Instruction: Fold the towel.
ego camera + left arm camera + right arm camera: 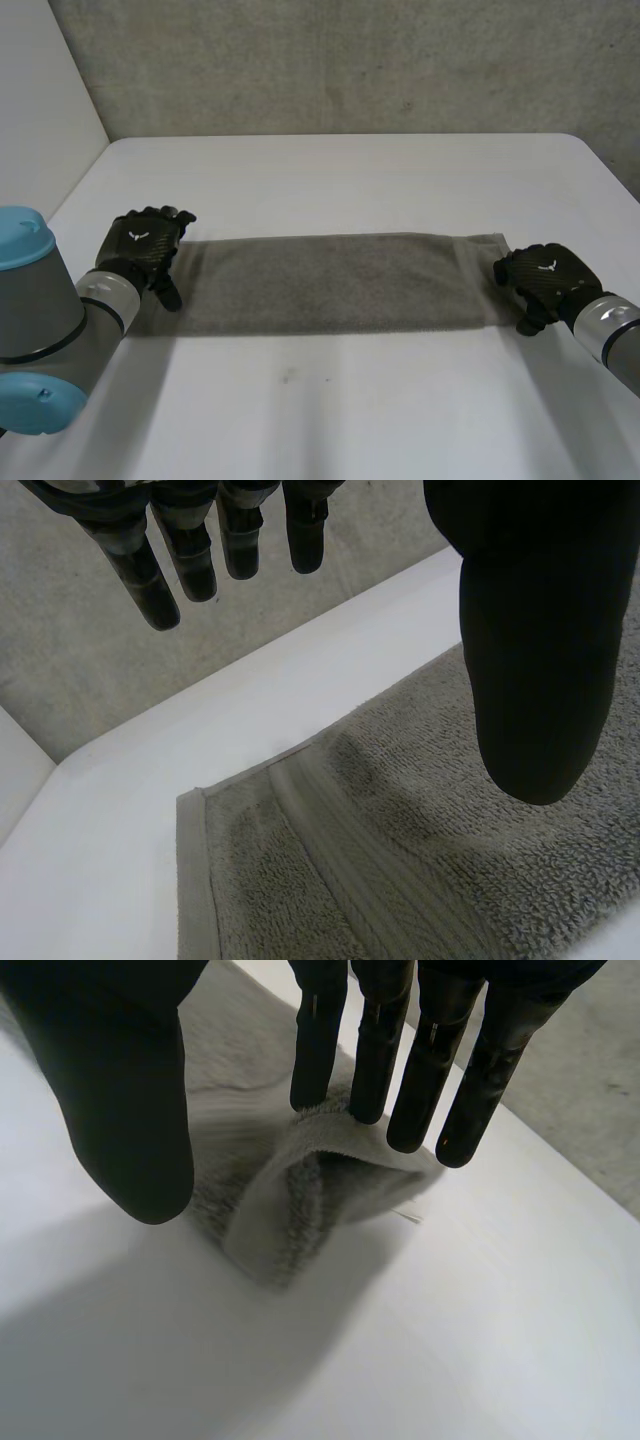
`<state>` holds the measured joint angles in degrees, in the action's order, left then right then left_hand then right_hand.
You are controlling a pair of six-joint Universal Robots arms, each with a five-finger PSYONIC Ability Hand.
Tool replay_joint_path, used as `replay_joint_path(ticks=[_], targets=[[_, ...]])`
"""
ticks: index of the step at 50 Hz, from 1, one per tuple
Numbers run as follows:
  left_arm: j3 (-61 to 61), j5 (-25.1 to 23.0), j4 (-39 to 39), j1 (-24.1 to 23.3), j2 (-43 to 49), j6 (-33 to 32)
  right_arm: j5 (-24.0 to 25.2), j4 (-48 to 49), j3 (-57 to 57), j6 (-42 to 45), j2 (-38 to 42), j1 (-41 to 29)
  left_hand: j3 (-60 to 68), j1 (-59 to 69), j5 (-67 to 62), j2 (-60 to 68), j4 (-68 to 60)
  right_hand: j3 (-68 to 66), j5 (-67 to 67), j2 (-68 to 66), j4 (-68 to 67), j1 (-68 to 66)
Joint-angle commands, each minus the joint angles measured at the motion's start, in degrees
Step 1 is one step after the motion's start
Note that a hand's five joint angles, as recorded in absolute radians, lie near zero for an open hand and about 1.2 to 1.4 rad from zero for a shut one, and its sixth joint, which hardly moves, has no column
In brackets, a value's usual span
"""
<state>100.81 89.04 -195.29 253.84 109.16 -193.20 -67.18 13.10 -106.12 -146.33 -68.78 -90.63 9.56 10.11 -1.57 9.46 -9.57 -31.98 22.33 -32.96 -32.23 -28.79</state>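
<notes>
Left hand open-fingered above towel end — right hand straight-fingered on opposite rumpled end

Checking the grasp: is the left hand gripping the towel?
No: the left hand hangs open above the towel corner, with nothing held between thumb and fingers.

1. A white table spans the scene, its far right corner rounded.
2. A rough grey wall rises behind it.
3. A white panel stands along the table's left side.

Towel crosswise on table
</notes>
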Motion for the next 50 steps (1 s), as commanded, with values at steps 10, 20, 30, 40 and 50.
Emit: replay_joint_path(ticks=[10, 20, 30, 40, 50], targets=[[0.3, 0.0, -0.1, 0.0, 0.0, 0.0, -1.9, 2.5, 3.5, 0.3, 5.0, 0.1, 0.4, -0.1, 1.6, 0.5, -0.4, -6.9, 6.5, -5.9, -6.6, -10.0], [0.4, -0.1, -0.1, 0.0, 0.1, -0.1, -1.9, 2.8, 4.4, 0.4, 7.9, 0.4, 0.4, -0.1, 1.6, 0.5, -0.4, -21.6, 21.3, -20.7, -21.4, -24.8], [0.4, 0.0, -0.1, -0.6, -0.2, -0.1, -10.0, 2.5, 7.4, 2.3, 7.3, 5.5, 0.4, -0.1, 1.6, 0.5, -0.4, -48.0, 47.7, -47.0, -47.8, -51.2], [0.4, 0.0, 0.2, -0.7, -0.9, 0.0, -13.1, 1.5, 7.9, 14.5, 3.4, 15.7, 0.4, -0.1, 1.6, 0.5, -0.4, -48.0, 47.7, -47.0, -47.8, -51.2], [0.4, 0.1, 0.3, -0.7, -1.9, -0.1, -13.6, 1.2, 9.9, 17.7, -1.0, 11.4, 0.4, -0.1, 1.6, 0.5, -0.4, -48.0, 47.7, -47.0, -47.8, -51.2]])
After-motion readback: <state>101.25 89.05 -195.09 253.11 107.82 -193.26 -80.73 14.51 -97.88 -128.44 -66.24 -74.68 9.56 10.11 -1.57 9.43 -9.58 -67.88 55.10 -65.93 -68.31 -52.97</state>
